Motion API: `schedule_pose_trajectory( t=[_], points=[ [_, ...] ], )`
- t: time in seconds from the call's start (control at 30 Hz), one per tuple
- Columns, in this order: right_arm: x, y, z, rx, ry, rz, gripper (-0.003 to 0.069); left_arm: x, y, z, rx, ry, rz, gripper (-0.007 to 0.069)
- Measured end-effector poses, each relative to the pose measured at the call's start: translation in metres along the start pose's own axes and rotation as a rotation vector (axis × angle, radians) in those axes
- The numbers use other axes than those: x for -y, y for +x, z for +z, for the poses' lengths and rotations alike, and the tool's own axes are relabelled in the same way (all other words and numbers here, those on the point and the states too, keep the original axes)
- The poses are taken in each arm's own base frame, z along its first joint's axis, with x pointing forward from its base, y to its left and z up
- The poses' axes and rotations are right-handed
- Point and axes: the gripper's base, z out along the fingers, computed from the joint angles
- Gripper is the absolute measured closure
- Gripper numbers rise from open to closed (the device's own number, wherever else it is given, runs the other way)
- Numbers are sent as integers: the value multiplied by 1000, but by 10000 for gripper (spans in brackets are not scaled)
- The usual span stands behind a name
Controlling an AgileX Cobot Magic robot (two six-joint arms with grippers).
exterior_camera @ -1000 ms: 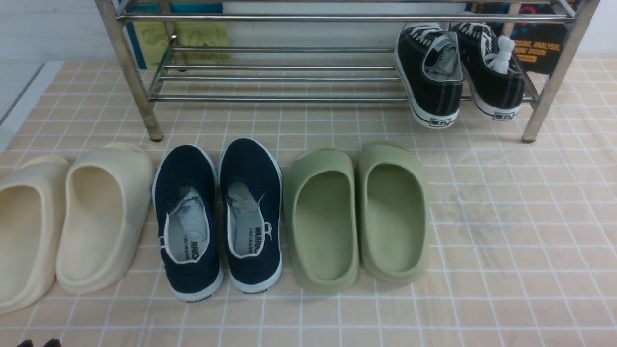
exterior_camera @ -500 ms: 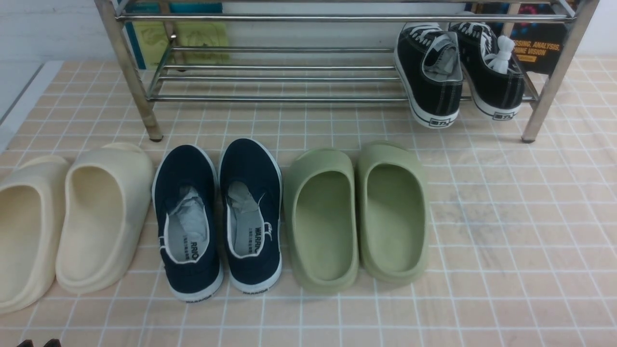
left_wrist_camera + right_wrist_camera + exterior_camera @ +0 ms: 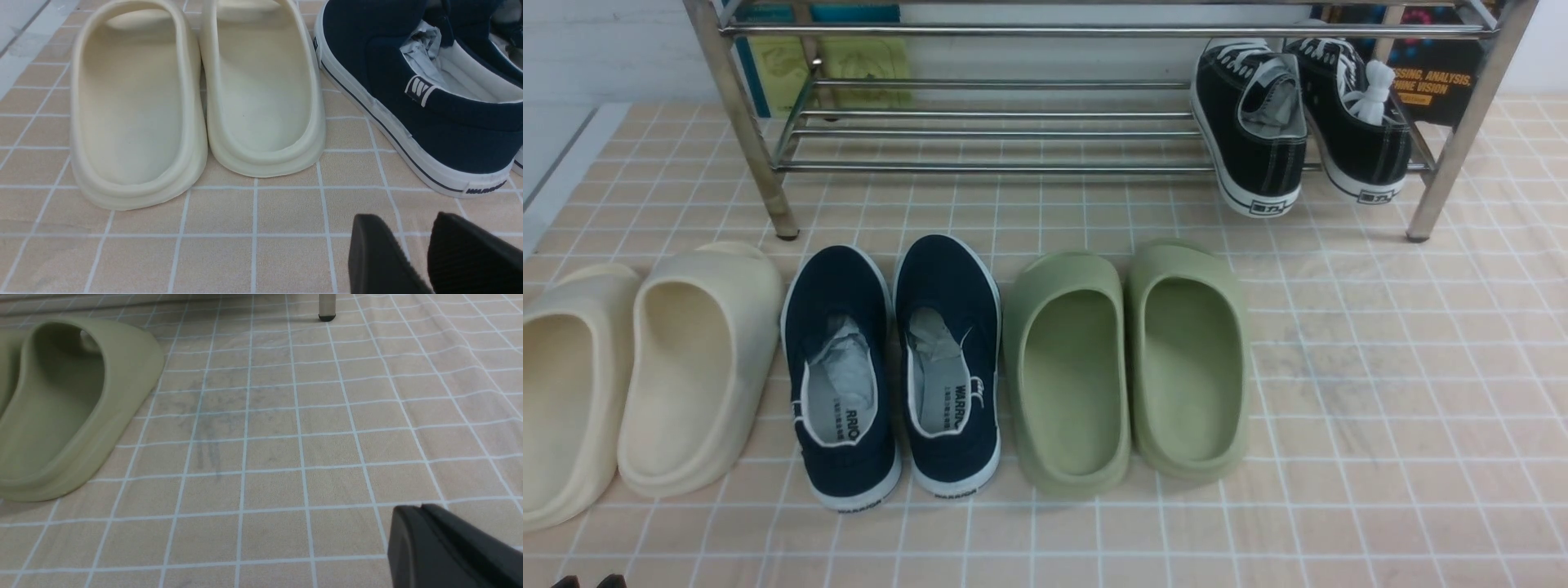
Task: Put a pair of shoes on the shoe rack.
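Observation:
Two black canvas sneakers, the pair of shoes [image 3: 1252, 139], rest on the lower bars of the silver shoe rack [image 3: 980, 167] at its right end. Their heels hang over the front bar, and the second sneaker [image 3: 1364, 122] sits beside the rack's right leg. My left gripper [image 3: 404, 220] hovers low over the tiled mat with a small gap between its fingers and nothing in it. Its tips [image 3: 588, 581] barely show at the front view's bottom left. My right gripper [image 3: 421, 507] is shut and empty above bare tiles, out of the front view. One rack leg [image 3: 327, 306] stands far ahead of it.
A row of footwear lies in front of the rack: cream slippers [image 3: 645, 367], navy slip-ons [image 3: 890, 367] and green slippers [image 3: 1127, 367]. The left part of the rack's lower shelf holds nothing. Posters lean behind the rack. The mat ends at the far left [image 3: 556, 180].

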Motion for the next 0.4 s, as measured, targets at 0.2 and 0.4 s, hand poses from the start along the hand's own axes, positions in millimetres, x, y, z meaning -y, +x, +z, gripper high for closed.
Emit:
schedule_pose_trajectory(
  t=[0.2, 0.4],
  points=[
    [0, 0, 0, 0, 0, 0, 615, 0, 0, 0, 0, 0, 0, 384],
    [0, 0, 0, 0, 0, 0, 606, 0, 0, 0, 0, 0, 0, 384]
  ],
)
